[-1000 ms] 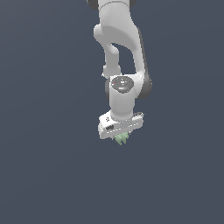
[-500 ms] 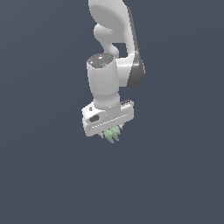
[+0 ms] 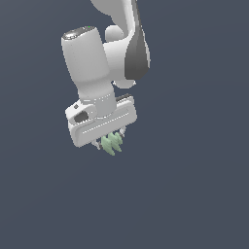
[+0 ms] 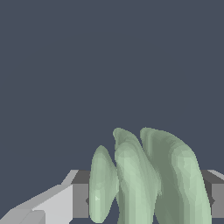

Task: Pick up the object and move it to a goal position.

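Plainly, the main hazard at this moment lay in the grip itself: the gripper [image 3: 111,141] hung in mid-air with its jaws drawn in on the object [image 3: 113,142], a pale green cluster of pointed lobes that poked out below the white hand, and only part of that cluster seemed to sit between the pads. Taken from the exterior view's left, the pale gripper body ran as a slanted bar, tilted rather than level, and the lobes emerged near its middle, with a short fingertip showing on either side of them. In the wrist view the object [image 4: 146,179] filled the gap between the dark pads [image 4: 80,199], its ridged, tapering surfaces pressed close to them. My judgement was that such sloping, ribbed lobes could let the piece twist or slide downward if the arm swung or stopped sharply, and a tilted hand would worsen that. Further right, and on every side, nothing but flat dark background showed: no table, wall, edge or goal marker was visible, so open room for travel looked ample, though how near the goal lay could not be told.
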Robot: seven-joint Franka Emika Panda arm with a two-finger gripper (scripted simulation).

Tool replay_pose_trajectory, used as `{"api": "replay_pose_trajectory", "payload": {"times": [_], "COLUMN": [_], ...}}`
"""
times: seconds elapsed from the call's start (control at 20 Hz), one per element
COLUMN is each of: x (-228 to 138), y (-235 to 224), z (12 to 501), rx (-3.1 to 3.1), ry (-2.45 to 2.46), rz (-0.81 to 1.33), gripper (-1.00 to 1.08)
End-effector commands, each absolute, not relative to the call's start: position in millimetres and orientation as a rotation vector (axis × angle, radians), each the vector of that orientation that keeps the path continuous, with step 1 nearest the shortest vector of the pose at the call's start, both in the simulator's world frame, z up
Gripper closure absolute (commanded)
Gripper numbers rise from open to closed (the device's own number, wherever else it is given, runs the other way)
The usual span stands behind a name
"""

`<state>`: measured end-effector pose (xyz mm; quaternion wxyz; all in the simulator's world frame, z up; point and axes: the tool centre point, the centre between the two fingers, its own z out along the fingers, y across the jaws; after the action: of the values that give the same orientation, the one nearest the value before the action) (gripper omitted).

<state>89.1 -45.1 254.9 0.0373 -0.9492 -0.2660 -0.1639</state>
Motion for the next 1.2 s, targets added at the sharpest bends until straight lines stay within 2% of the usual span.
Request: {"api": "replay_pose_trajectory", "payload": {"times": [0.0, 1.15], "x": [93.1, 125.4], "y": [-55.9, -165.4], "z": [273.2, 445.6], "rx": [-2.887, -2.591], "ry": [-0.855, -1.183], "rz": [-0.544, -0.902], "gripper": [1.08, 1.08]}}
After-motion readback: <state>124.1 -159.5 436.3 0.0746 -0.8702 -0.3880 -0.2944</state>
